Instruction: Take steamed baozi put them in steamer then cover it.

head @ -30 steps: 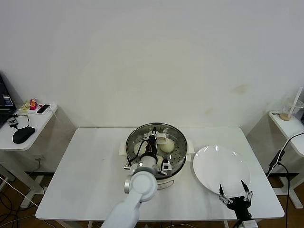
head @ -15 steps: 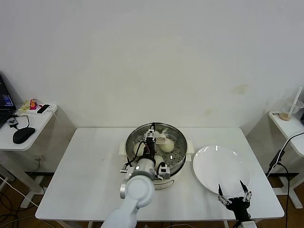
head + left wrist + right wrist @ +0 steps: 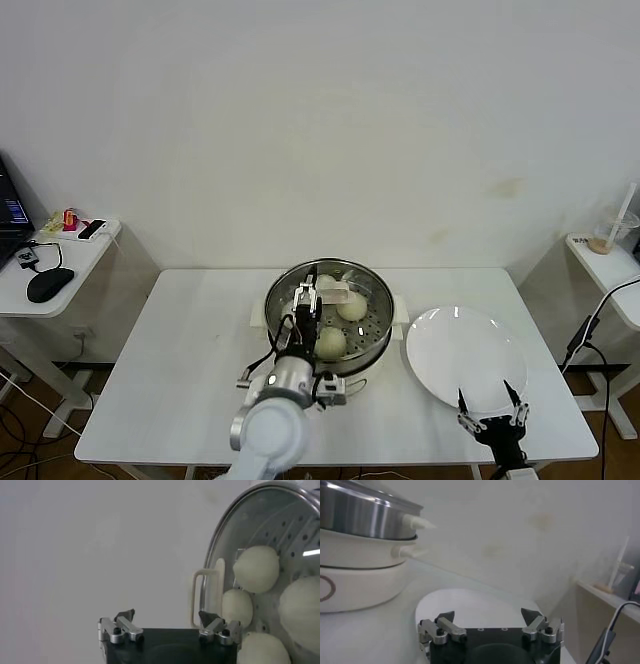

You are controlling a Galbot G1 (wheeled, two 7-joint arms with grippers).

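Observation:
The steel steamer (image 3: pixel 372 328) sits on its cream pot base (image 3: pixel 350 385) at the table's middle. The glass cover (image 3: pixel 362 283) lies on it, with its beige handle (image 3: pixel 336 293) on top. Baozi (image 3: pixel 331 343) show through the glass, and the arm hides part of the basket. In the left wrist view the cover's rim (image 3: pixel 216 560), its handle (image 3: pixel 206 597) and several baozi (image 3: pixel 256 569) show. My left gripper (image 3: pixel 306 303) hangs over the steamer's left part, just short of the handle, open and empty (image 3: pixel 166 616). My right gripper (image 3: pixel 490 412) is open and empty at the table's front right (image 3: pixel 487 615).
A flat white plate (image 3: pixel 465 355) lies right of the steamer, bare, and also shows in the right wrist view (image 3: pixel 470 605). A side table (image 3: pixel 55 265) with a mouse stands at the left. Another side table (image 3: pixel 610 262) with a cup stands at the right.
My left gripper has drawn back from the cover's handle toward the table's front. A baozi at the steamer's front has come into view. The right arm has not moved.

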